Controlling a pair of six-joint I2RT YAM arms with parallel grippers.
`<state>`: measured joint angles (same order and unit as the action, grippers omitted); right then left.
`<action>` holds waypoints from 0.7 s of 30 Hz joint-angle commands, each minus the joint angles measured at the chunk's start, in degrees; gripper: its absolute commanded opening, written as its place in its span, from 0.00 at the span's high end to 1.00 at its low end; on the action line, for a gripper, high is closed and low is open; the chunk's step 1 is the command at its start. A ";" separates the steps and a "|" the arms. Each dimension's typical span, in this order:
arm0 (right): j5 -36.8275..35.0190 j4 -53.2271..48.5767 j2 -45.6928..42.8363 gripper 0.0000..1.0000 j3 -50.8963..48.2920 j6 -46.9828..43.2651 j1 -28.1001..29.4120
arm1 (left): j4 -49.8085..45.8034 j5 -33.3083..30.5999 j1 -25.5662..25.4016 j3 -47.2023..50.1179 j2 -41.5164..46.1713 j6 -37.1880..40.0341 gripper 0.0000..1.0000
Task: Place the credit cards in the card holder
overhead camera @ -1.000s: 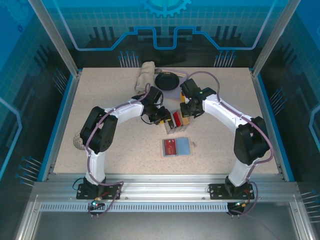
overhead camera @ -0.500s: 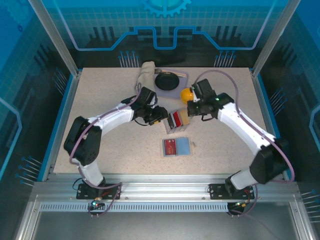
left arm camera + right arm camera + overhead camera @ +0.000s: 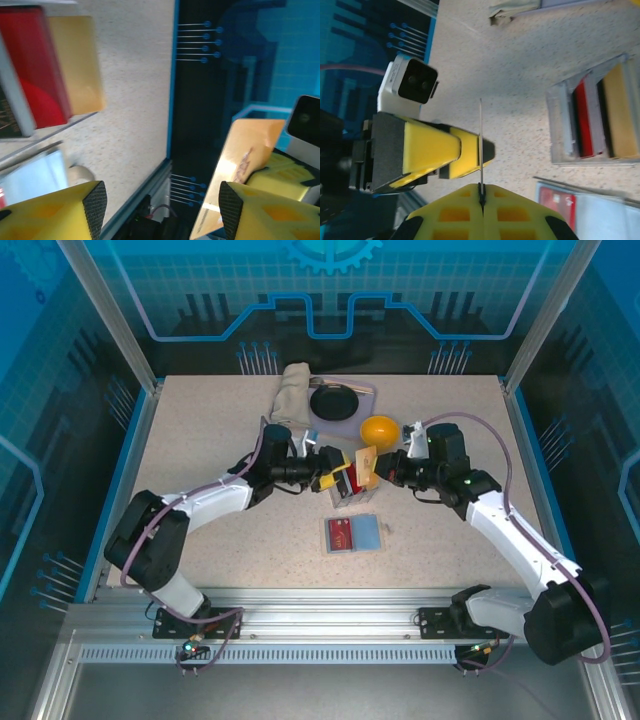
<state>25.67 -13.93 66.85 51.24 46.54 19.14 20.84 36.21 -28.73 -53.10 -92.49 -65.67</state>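
**A:** Where do we find the card holder (image 3: 370, 533)?

**B:** We see it lying open and flat on the table (image 3: 200, 450), a little below the centre of the overhead view. A red card (image 3: 340, 534) sits on its left half, and the grey-blue right half is bare.

**A:** And the other cards?

**B:** Just above the holder stands a small clear box (image 3: 342, 502) with upright cards (image 3: 583, 117) in it, red and gold among them. One more, a gold card (image 3: 366, 466), is up in the air over the box, near the centre of the frame.

**A:** Who has it?

**B:** The right gripper (image 3: 380, 470). In its wrist view we look along the card's thin edge. The yellow fingers (image 3: 495, 197) are pressed together on it at the bottom of the frame.

**A:** What do we make of the left gripper (image 3: 332, 468)?

**B:** It sits just left of that card, facing the right one. In its own view the two fingertips (image 3: 95, 202) stand wide apart near the bottom edge with nothing between them. The gold card rises just behind the right-hand tip, and we cannot tell whether that tip touches it.

**A:** Anything else?

**B:** An orange bowl (image 3: 379, 429), a black dish (image 3: 335, 402) and a folded cloth (image 3: 293, 388) lie in the upper middle of the overhead view. The bowl is just above the right gripper.
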 commanded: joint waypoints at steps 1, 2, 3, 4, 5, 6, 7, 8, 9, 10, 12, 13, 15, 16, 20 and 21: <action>5.64 6.70 -0.20 0.96 -0.53 4.49 -0.77 | 11.88 4.66 -0.65 -0.66 -1.58 -4.89 0.36; 6.20 7.72 0.06 0.96 -2.25 4.94 -0.85 | 12.45 4.98 -0.78 -1.22 -1.92 -4.93 0.36; 6.71 8.47 0.43 0.96 -2.37 5.46 -0.86 | 12.42 5.23 -0.91 -1.79 -2.19 -4.89 0.37; 7.10 8.96 0.73 0.96 -2.52 5.88 -0.95 | 12.24 5.47 -0.97 -2.28 -2.32 -4.65 0.38; 7.60 9.47 1.07 0.96 -2.55 6.27 -1.02 | 12.16 5.86 -1.04 -2.65 -2.50 -4.39 0.40; 7.82 9.96 1.49 0.96 -2.64 6.73 -1.14 | 12.21 6.13 -1.01 -2.86 -2.52 -4.38 0.44; 8.18 10.15 1.84 0.96 -2.64 6.90 -1.29 | 12.21 6.23 -1.04 -3.01 -2.54 -4.30 0.48; 8.30 10.07 2.30 0.95 -2.55 6.99 -1.37 | 12.21 6.30 -1.04 -3.13 -2.45 -4.17 0.54; 8.38 9.94 2.65 0.95 -2.54 7.19 -1.57 | 12.13 6.48 -0.99 -3.23 -2.35 -3.97 0.60; 8.23 10.07 2.86 0.95 -2.63 7.24 -1.63 | 12.12 6.65 -0.94 -3.32 -2.26 -3.81 0.64; 7.93 9.94 3.16 0.95 -3.16 7.80 -1.95 | 12.08 6.91 -0.98 -3.43 -2.00 -3.64 0.72; 7.61 9.91 3.31 0.94 -3.33 7.88 -2.06 | 12.12 7.12 -1.03 -3.42 -1.83 -3.59 0.75; 7.06 9.74 3.33 0.93 -4.01 8.37 -2.46 | 12.03 7.44 -0.93 -3.33 -1.44 -3.34 0.84; 6.93 9.72 3.35 0.92 -4.21 8.59 -2.58 | 12.01 7.48 -0.94 -3.17 -1.22 -3.11 0.89; 4.49 4.30 3.98 0.81 -3.65 6.73 -2.70 | 10.04 6.92 -0.88 -2.69 0.01 -2.67 1.00; 2.95 1.17 4.08 0.80 -3.04 5.03 -2.68 | 9.03 6.37 -0.71 -2.43 0.55 -2.67 1.00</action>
<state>31.77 -6.44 70.30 47.66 54.22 17.15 30.35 41.45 -29.41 -54.85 -94.63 -68.95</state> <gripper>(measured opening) 0.187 0.059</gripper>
